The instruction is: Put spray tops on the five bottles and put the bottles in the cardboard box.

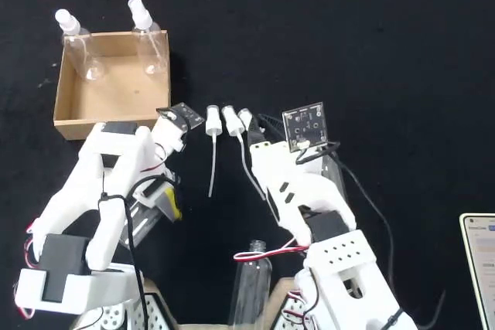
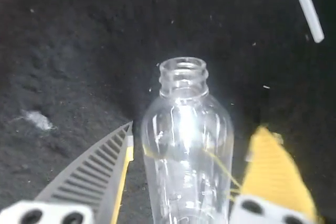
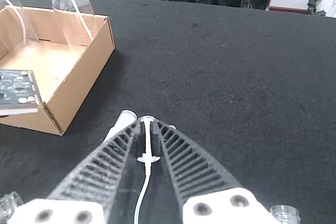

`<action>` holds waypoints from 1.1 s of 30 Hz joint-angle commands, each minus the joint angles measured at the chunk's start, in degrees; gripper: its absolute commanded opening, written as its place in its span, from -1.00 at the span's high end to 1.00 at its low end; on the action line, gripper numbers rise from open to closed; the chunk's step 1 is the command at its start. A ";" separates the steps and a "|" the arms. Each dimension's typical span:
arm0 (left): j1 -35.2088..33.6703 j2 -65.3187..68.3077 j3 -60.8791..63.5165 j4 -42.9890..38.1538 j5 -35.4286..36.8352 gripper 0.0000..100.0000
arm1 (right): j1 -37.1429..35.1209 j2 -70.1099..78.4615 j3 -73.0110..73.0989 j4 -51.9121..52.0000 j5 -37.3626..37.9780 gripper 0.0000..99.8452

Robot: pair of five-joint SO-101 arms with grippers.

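Note:
In the left wrist view a clear bottle [image 2: 186,145] with a bare neck lies between the fingers of my left gripper [image 2: 197,129], which is still open around it low over the black table, near the left arm [image 1: 116,183]. My right gripper [image 3: 148,124] is shut on a white spray top [image 3: 147,157] whose thin tube runs back between the jaws. In the high view that right gripper [image 1: 247,127] sits at the rightmost of three spray tops [image 1: 214,119] lying in a row. The cardboard box [image 1: 73,106] holds two capped bottles [image 1: 151,48].
An uncapped bottle [image 1: 251,280] stands at the front between the two arm bases. Another bare bottle neck [image 3: 283,213] shows beside the right arm. A loose spray tube [image 2: 307,9] lies ahead of the bottle between my left fingers. A tablet [image 1: 479,268] rests at the table's right edge.

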 commanded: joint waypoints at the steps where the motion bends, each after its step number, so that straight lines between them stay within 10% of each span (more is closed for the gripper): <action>1: 1.01 -0.88 -1.19 0.70 0.26 0.65 | 0.62 -1.36 -0.31 -1.41 0.09 0.95; 12: 3.30 -19.60 -3.03 7.03 7.30 0.63 | 0.62 -1.36 -0.31 -1.14 0.09 0.95; 24: 6.99 -33.41 12.35 -10.46 37.27 0.64 | 0.53 -1.19 -3.82 7.03 2.37 0.95; 33: 5.93 -35.60 19.30 -19.69 39.12 0.64 | 0.53 -0.75 -7.43 12.22 1.76 0.95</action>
